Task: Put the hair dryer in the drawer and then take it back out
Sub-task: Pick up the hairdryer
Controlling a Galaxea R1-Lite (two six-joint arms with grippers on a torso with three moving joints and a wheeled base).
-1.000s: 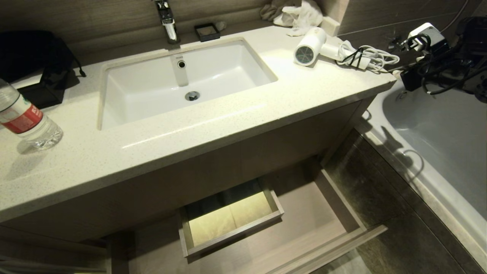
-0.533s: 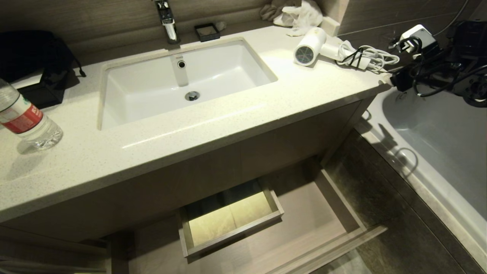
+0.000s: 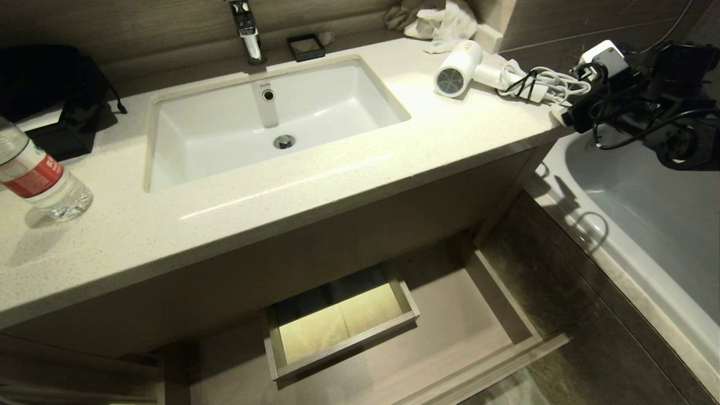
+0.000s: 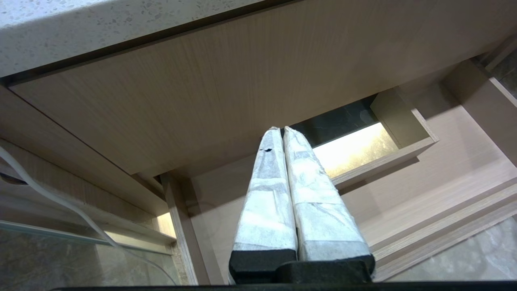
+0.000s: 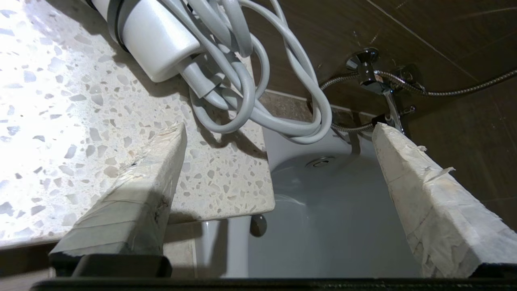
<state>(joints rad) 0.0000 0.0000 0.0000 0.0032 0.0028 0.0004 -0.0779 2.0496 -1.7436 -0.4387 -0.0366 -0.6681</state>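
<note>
Gleaming speckled countertop [image 3: 315, 185] beside bathtub [image 3: 647, 191]

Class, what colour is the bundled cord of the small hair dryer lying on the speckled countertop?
White: the hair dryer's bundled cord looks pale grey-white, best in the right wrist view.

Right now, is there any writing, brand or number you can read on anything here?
None can be read.
Clear plastic water bottle with a red label: white marks on the label, too blurred to read.
Small white hair dryer with a round grey grille: no visible text.
Chrome faucet: no visible text.
</note>
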